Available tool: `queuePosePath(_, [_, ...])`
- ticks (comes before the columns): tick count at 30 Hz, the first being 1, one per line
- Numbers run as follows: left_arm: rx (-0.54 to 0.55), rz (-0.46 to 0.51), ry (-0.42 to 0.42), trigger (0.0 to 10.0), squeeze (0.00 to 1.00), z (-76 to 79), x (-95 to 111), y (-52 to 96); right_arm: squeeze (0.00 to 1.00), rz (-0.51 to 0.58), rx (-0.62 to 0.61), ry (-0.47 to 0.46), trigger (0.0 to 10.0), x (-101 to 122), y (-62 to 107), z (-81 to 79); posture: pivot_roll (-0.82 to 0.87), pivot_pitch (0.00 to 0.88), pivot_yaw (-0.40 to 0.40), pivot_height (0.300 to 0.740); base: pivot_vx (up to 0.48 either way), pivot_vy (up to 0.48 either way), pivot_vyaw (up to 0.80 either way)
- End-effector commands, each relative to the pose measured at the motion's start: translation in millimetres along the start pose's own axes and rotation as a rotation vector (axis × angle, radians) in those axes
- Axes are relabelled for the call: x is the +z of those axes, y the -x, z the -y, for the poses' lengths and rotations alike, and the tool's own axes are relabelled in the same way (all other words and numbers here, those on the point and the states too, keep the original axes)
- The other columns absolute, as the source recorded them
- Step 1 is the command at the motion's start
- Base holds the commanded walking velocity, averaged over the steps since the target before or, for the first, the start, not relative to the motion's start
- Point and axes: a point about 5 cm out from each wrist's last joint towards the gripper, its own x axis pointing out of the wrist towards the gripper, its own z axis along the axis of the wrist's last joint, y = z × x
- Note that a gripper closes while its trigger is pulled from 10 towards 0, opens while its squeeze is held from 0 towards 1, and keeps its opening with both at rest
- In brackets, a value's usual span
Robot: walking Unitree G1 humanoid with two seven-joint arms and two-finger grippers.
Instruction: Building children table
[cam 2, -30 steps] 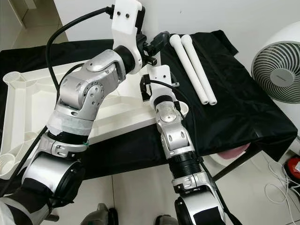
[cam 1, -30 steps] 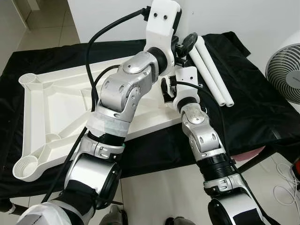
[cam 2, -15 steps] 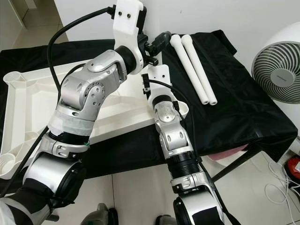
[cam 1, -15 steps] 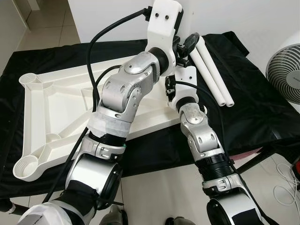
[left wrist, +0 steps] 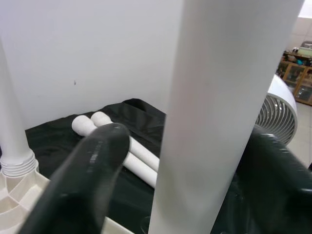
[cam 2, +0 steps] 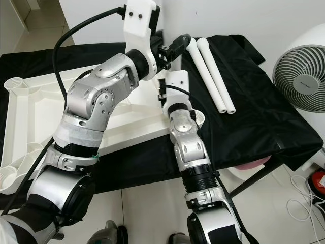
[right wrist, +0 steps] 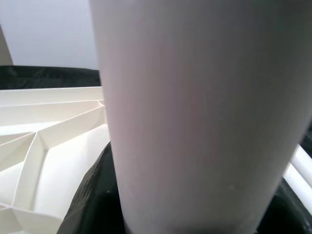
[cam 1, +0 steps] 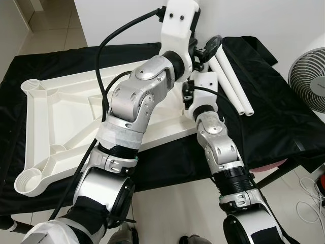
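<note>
Left gripper (left wrist: 187,139) is open around an upright white table leg (left wrist: 219,92), one black finger (left wrist: 92,161) on each side of the tube, high above the far right corner of the upturned tabletop (cam 1: 61,107). That tabletop lies ribs-up on a black cloth (cam 1: 284,122) and takes up the left and middle of the work surface, with empty round sockets at its two left corners (cam 1: 31,87). It looks like stiff moulded plastic, light for its size. In the left wrist view a second leg (left wrist: 9,122) already stands in its collar. The leg between the fingers seems a hollow, smooth, rigid tube, light but likely slippery, so a hold near the middle with a firm squeeze should keep it plumb while it is seated. The right gripper (cam 1: 188,95) sits low beside the same leg near the corner socket; whether it grips cannot be told. Further right, two spare legs (cam 1: 231,81) lie side by side on the cloth, near the working corner and within elbow sweep. A white fan (cam 1: 310,76) stands at the far right, well apart.
</note>
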Motion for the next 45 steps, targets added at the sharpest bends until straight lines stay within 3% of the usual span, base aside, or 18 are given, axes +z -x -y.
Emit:
queuePosePath(1, [0.004, 0.045, -0.002, 10.0, 1.00, 1.7, 10.6, 0.4, 0.00, -0.009, -0.009, -0.038, 10.0, 0.3, -1.0, 0.5, -0.08, 0.077, 0.041, 0.740, 0.000, 0.000, 0.00])
queuePosePath(5, [-0.016, 0.059, 0.008, 10.0, 1.00, 2.7, 11.2, 1.2, 0.00, -0.020, -0.028, -0.065, 10.0, -1.3, -1.2, 4.8, -0.08, 0.085, 0.046, 0.740, 0.000, 0.000, 0.00])
queuePosePath(6, [-0.028, 0.074, 0.034, 10.0, 0.84, 3.3, 11.9, 2.4, 0.00, -0.025, -0.042, -0.087, 10.0, -1.5, -2.1, 9.1, -0.08, 0.086, 0.048, 0.740, 0.000, 0.000, 0.00])
queuePosePath(7, [-0.028, 0.074, 0.034, 10.0, 0.84, 3.3, 11.9, 2.4, 0.00, -0.025, -0.042, -0.087, 10.0, -1.5, -2.1, 9.1, -0.08, 0.086, 0.048, 0.740, 0.000, 0.000, 0.00])
queuePosePath(8, [-0.029, 0.080, 0.038, 10.0, 0.00, 2.8, 12.7, 3.6, 0.00, -0.024, -0.054, -0.092, 10.0, -1.4, -2.9, 12.0, -0.08, 0.086, 0.048, 0.740, 0.000, 0.000, 0.00])
queuePosePath(14, [-0.033, 0.110, 0.079, 10.0, 0.00, -2.6, 16.4, 10.9, 0.00, -0.009, -0.075, -0.093, 10.0, 1.8, -6.3, 21.8, -0.08, 0.086, 0.051, 0.740, 0.000, 0.000, 0.00])
queuePosePath(19, [-0.051, 0.103, 0.043, 10.0, 0.00, -8.0, 15.6, 20.1, 0.00, -0.009, -0.070, -0.083, 10.0, 3.1, -9.1, 28.7, -0.07, 0.087, 0.046, 0.740, 0.000, 0.000, 0.00])
queuePosePath(24, [-0.020, 0.015, -0.051, 10.0, 0.00, -21.9, -6.7, 34.9, 0.00, -0.008, -0.028, -0.053, 10.0, 1.6, -11.7, 37.4, -0.07, 0.089, 0.044, 0.740, 0.000, 0.000, 0.00])
queuePosePath(27, [-0.035, -0.060, -0.067, 10.0, 0.00, -24.3, -30.5, 46.8, 0.00, -0.007, -0.031, -0.036, 10.0, -1.3, -12.1, 47.9, -0.07, 0.092, 0.043, 0.740, 0.000, 0.000, 0.00])
queuePosePath(31, [-0.037, -0.082, -0.074, 10.0, 0.00, -23.4, -42.6, 52.5, 0.00, 0.004, -0.028, -0.015, 10.0, -1.5, -11.5, 53.6, -0.07, 0.095, 0.043, 0.740, 0.000, 0.000, 0.00])
queuePosePath(38, [-0.024, -0.080, -0.094, 10.0, 0.00, -21.9, -54.4, 57.8, 0.00, 0.014, -0.020, -0.009, 10.0, -1.7, -10.5, 60.4, -0.08, 0.098, 0.040, 0.740, 0.000, 0.000, 0.00])
queuePosePath(39, [-0.036, -0.042, -0.255, 10.0, 0.00, -16.2, -58.5, 61.6, 0.00, 0.023, -0.028, 0.003, 10.0, -1.6, -11.3, 65.4, -0.08, 0.098, 0.040, 0.740, 0.000, 0.000, 0.00])
queuePosePath(40, [-0.040, -0.043, -0.283, 10.0, 0.00, -14.2, -62.7, 62.1, 0.00, 0.026, -0.029, 0.006, 10.0, -1.3, -11.9, 67.2, -0.07, 0.095, 0.036, 0.740, 0.000, 0.000, 0.00])
queuePosePath(42, [-0.042, -0.046, -0.294, 10.0, 0.00, -13.1, -65.7, 62.4, 0.00, 0.028, -0.028, 0.008, 10.0, -1.1, -12.5, 68.4, -0.07, 0.095, 0.036, 0.740, 0.000, 0.000, 0.00])
queuePosePath(45, [-0.016, -0.011, -0.243, 10.0, 0.00, -10.9, -70.4, 62.6, 0.00, 0.034, -0.021, 0.007, 10.0, -0.4, -13.3, 69.1, -0.07, 0.095, 0.036, 0.740, 0.000, 0.000, 0.00])
